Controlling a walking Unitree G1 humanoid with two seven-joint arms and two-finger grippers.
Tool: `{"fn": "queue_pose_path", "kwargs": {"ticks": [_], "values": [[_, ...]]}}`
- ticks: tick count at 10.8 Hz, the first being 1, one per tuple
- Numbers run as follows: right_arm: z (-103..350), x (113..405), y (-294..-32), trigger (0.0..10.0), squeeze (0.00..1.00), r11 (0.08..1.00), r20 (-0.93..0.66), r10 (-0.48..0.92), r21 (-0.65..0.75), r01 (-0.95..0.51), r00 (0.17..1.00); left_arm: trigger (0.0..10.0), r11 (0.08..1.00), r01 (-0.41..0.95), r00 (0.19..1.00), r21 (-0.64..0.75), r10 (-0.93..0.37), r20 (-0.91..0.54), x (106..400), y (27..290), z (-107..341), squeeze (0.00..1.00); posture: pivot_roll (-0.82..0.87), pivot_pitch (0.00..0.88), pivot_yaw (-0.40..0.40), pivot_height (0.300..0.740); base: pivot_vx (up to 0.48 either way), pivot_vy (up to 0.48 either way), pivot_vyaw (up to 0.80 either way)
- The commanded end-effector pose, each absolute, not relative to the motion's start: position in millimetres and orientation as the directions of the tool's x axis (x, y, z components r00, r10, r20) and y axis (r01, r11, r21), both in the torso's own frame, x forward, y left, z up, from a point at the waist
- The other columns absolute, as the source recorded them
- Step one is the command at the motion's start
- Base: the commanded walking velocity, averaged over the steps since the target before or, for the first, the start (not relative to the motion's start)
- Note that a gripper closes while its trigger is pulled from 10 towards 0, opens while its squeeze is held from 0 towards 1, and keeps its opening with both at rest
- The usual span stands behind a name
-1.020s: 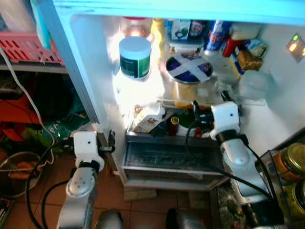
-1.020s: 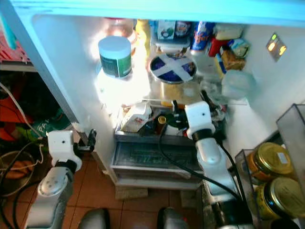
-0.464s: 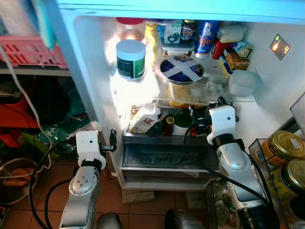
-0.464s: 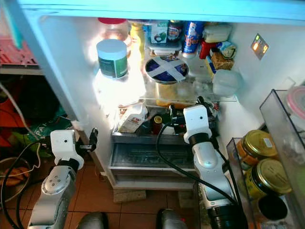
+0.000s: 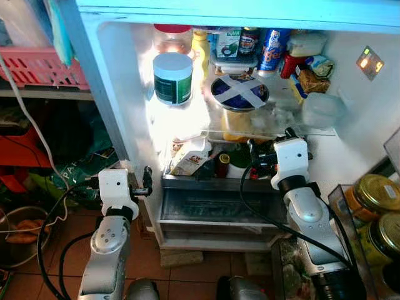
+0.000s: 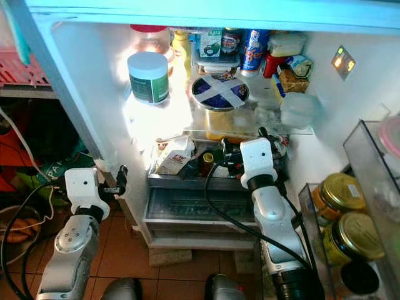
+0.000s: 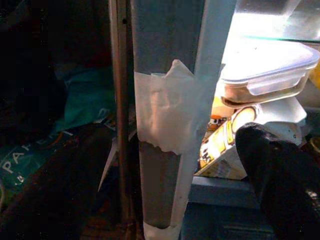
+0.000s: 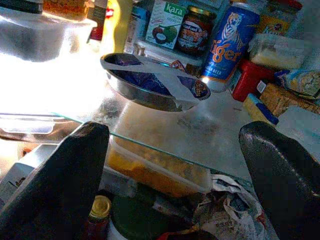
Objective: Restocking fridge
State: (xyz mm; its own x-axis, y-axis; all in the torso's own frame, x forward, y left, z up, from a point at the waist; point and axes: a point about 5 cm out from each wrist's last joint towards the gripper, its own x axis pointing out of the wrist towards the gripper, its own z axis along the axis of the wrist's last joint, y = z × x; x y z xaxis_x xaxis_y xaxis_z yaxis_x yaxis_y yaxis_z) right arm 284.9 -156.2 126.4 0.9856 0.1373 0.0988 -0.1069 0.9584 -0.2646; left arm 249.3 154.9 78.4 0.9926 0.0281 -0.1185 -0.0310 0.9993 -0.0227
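Fridge (image 5: 112, 81) stands open straight ahead in my head views, its glass shelf (image 5: 275, 119) just beyond my right gripper (image 6: 228, 156). Right wrist view: fingers (image 8: 60, 185) spread wide, holding nothing. Left gripper (image 5: 147, 180) idles beside the frame; I cannot tell its state.

A bowl (image 5: 239, 92) is sitting mid-shelf on the glass shelf (image 5: 325, 130); a tub (image 5: 173, 77) is standing toward the shelf's left edge; a can (image 5: 271, 49) is standing at its back edge; a carton (image 5: 190, 157) is lying below, above the drawer (image 5: 215, 205).
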Motion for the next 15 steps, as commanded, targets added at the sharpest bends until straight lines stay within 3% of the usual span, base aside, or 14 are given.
{"fn": "queue_pose_path", "kwargs": {"ticks": [1, 8, 15], "values": [[130.4, 285.0, -158.5, 10.0, 1.0, 0.957, 0.105, 0.135, -0.271, -0.102, 0.985, 10.0, 0.999, -0.037, 0.992, -0.023, 0.034, -0.124, 250.1, 155.3, 77.0, 0.0, 0.02, 0.067, -0.019, 0.74, 0.0, 0.0, 0.0], [130.3, 285.4, -157.0, 10.0, 1.0, 0.955, 0.1, 0.142, -0.275, -0.11, 0.985, 10.0, 0.999, -0.033, 0.991, -0.022, 0.03, -0.13, 250.3, 155.5, 75.8, 0.0, 0.01, 0.074, -0.014, 0.74, -0.367, 0.0, 0.0], [132.1, 287.1, -158.6, 10.0, 1.0, 0.952, 0.108, 0.136, -0.291, -0.1, 0.985, 10.0, 0.999, -0.04, 0.991, -0.022, 0.037, -0.127, 251.1, 156.8, 76.1, 0.0, 0.02, 0.078, -0.015, 0.74, 0.0, 0.0, 0.0]]}}
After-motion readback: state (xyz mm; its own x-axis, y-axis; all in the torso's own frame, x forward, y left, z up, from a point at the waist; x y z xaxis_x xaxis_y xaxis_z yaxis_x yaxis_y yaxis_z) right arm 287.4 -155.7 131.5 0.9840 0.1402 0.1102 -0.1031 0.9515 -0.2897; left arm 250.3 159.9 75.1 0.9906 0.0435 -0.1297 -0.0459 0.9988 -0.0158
